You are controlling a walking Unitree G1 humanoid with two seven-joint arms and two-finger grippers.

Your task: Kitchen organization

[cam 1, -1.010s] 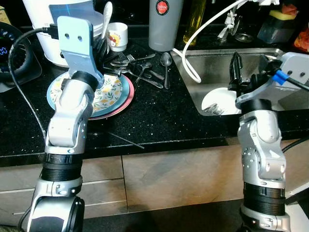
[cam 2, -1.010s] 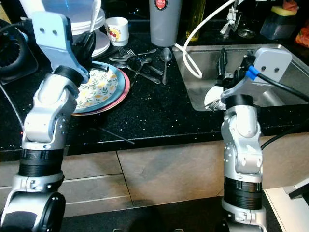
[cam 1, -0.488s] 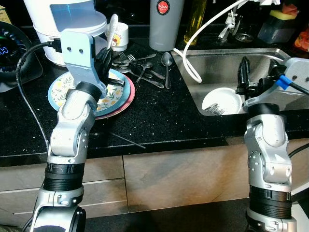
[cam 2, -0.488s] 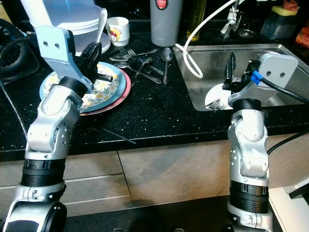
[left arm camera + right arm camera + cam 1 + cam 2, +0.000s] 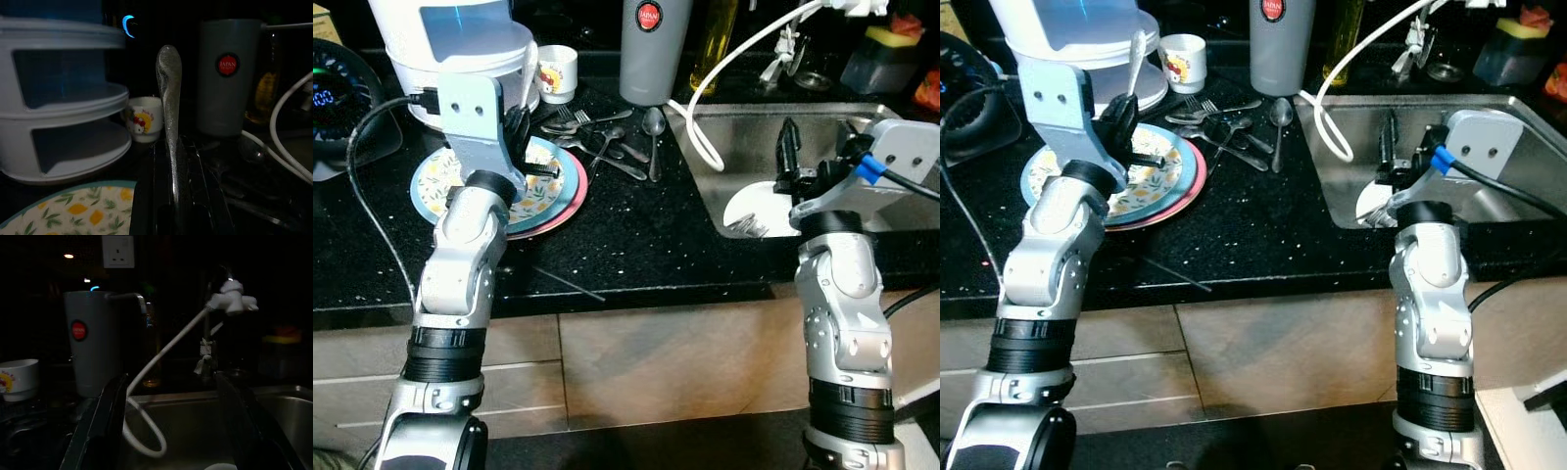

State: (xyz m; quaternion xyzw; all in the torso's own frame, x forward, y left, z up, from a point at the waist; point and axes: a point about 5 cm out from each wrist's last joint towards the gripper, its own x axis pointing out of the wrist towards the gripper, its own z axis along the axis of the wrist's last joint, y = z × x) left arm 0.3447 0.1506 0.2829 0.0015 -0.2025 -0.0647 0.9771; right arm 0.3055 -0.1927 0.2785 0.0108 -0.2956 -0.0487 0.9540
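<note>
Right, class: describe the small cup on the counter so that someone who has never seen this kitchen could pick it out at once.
Start at the black speckled counter left of the steel sink. At its back stands a tall grey tumbler with a red badge; left of it, beside the white stacked containers, is the small cup. It is short and white with a cartoon print, unlike the plain tumbler.

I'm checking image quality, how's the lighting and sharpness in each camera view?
Eye views: evenly lit and sharp, speckled glints on the black counter. Left wrist view: dim, spoon handle catches light. Right wrist view: very dark, the white hose stands out.
</note>
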